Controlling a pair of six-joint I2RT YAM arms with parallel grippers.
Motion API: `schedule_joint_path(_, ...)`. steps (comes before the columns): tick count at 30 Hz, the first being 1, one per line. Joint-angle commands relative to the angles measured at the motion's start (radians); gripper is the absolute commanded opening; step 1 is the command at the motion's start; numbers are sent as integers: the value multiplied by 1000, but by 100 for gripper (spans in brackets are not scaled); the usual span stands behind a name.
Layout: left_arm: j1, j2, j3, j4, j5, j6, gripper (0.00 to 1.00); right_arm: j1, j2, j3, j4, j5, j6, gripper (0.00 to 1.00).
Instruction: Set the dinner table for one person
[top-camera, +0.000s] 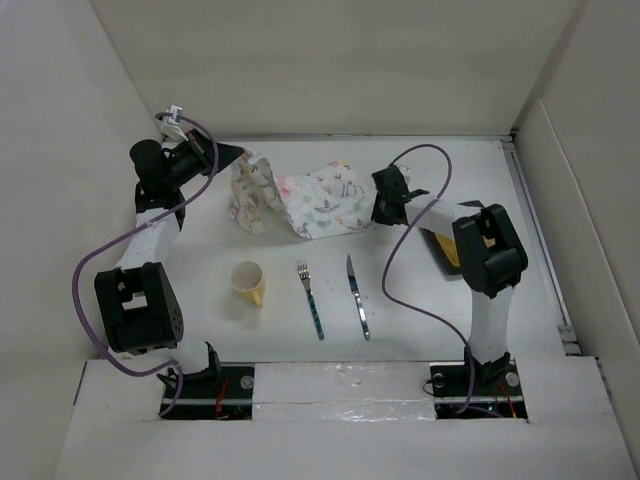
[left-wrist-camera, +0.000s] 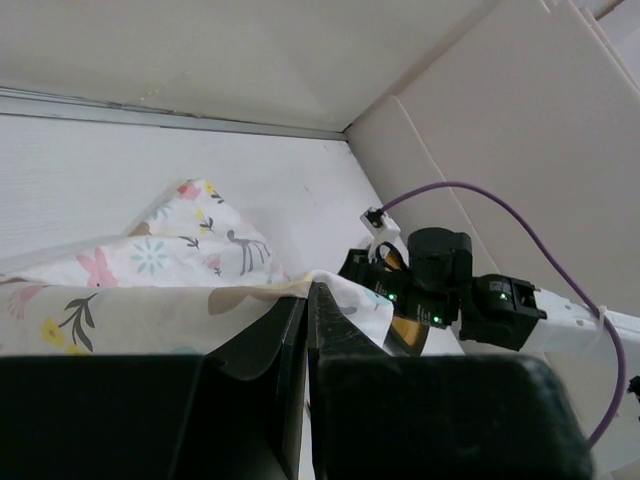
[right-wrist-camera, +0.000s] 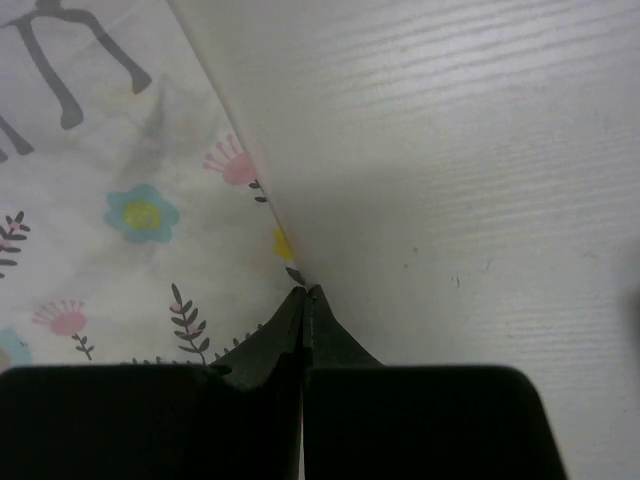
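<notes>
The patterned pastel cloth (top-camera: 310, 200) hangs rumpled between my two grippers above the back of the white dinner table (top-camera: 420, 320). My left gripper (top-camera: 240, 156) is shut on the cloth's left corner; in the left wrist view the cloth (left-wrist-camera: 150, 270) drapes over the closed gripper tips (left-wrist-camera: 308, 290). My right gripper (top-camera: 381, 210) is shut on the cloth's right edge; in the right wrist view the cloth (right-wrist-camera: 120, 200) is pinched at the tips (right-wrist-camera: 305, 293). A yellow cup (top-camera: 249, 281) stands upright, with a fork (top-camera: 310, 298) and a knife (top-camera: 357, 295) to its right.
An orange-yellow object (top-camera: 446, 246) lies partly hidden under my right arm; it also shows in the left wrist view (left-wrist-camera: 405, 330). White walls close in the back and both sides. The arm bases stand at the near edge.
</notes>
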Motion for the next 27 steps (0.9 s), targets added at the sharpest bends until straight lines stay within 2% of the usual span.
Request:
schedule_joint_path(1,5,-18,-1,51,-8,14,0,-15,-121,-85,76,-86,6,0)
schedule_joint_path(3,5,-21,-3,56,-11,4,0,-15,-201,-147,133,-85,-3,0)
schedule_joint_path(5,5,-29,-17,104,-1,-38,0,-24,-367,-173,138,-58,-25,0)
schedule_joint_path(11,5,-29,-20,209,1,-121,0,-59,-563,-214,160,-68,-91,0)
schedule_joint_path(13,5,-15,-21,226,19,-143,0,-73,-533,-159,73,-135,-114,0)
schedule_joint_path(16,5,-3,-32,233,16,-151,0,-46,-435,-156,15,-101,-120,25)
schedule_joint_path(17,5,-1,-35,244,18,-154,0,-45,-415,-168,23,-96,-120,38)
schedule_joint_path(19,5,-3,-38,238,19,-137,0,-36,-361,-199,57,-108,-117,46)
schedule_joint_path(25,5,2,-30,172,1,-79,0,-27,-203,-164,75,-151,-135,46)
schedule_joint_path(27,5,11,-14,90,-16,-14,0,-18,-171,-145,66,-148,-126,47)
